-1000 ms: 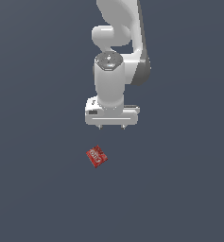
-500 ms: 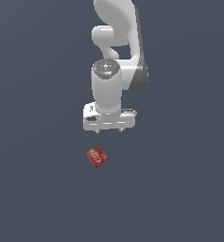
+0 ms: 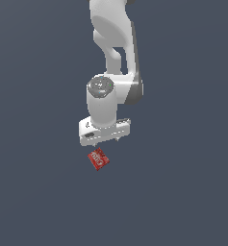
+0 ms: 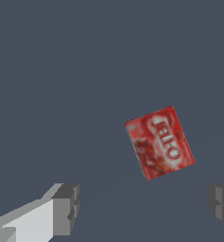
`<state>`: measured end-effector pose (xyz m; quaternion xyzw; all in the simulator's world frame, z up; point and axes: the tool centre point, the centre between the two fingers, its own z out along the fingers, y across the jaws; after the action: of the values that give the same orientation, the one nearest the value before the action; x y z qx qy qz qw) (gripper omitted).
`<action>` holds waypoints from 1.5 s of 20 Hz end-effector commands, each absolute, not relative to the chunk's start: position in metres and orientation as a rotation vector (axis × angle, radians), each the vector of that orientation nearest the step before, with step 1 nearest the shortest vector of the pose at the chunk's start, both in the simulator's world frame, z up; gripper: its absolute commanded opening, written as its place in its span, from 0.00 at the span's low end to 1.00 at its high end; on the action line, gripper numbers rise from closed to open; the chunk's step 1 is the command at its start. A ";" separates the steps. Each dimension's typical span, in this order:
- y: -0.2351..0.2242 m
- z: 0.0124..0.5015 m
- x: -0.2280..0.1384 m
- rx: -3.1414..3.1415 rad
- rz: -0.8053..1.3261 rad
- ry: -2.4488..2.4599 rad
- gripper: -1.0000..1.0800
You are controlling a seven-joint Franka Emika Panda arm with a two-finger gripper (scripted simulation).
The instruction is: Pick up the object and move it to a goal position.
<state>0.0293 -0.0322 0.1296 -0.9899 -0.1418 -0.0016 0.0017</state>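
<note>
One red box (image 3: 98, 159) lying flat on table (image 3: 183, 202), tilted, just below gripper (image 3: 105, 141). Arm dropped closer vs 1 s ago, box unmoved. Fingers (image 4: 65, 209) spread wide, holding nothing. Approach prob nearly done, grasp next imo.

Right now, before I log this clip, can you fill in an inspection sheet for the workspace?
Surface: plain dark grey-blue floor, flat, unmarked.
Job's things: small flat red rectangular box with white lettering lies face up on the floor, untouched.
Clutter: nothing seen.
Grippers: white robot hand above the box, not touching it; in the wrist view its grey fingertips stand wide apart, the box beyond them, not between them.
Cables: nothing seen.
Surroundings: nothing seen beyond the floor; no goal marker visible.
</note>
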 end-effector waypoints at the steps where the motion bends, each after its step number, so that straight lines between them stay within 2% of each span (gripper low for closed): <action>1: -0.039 0.119 0.035 -3.093 -0.003 -0.542 0.96; 15: -0.070 0.073 0.055 -3.001 0.000 -0.932 0.96; 30: -0.075 0.053 0.057 -2.983 0.001 -0.985 0.96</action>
<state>0.0577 -0.0745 0.0580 -0.9496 -0.3135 -0.0004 -0.0003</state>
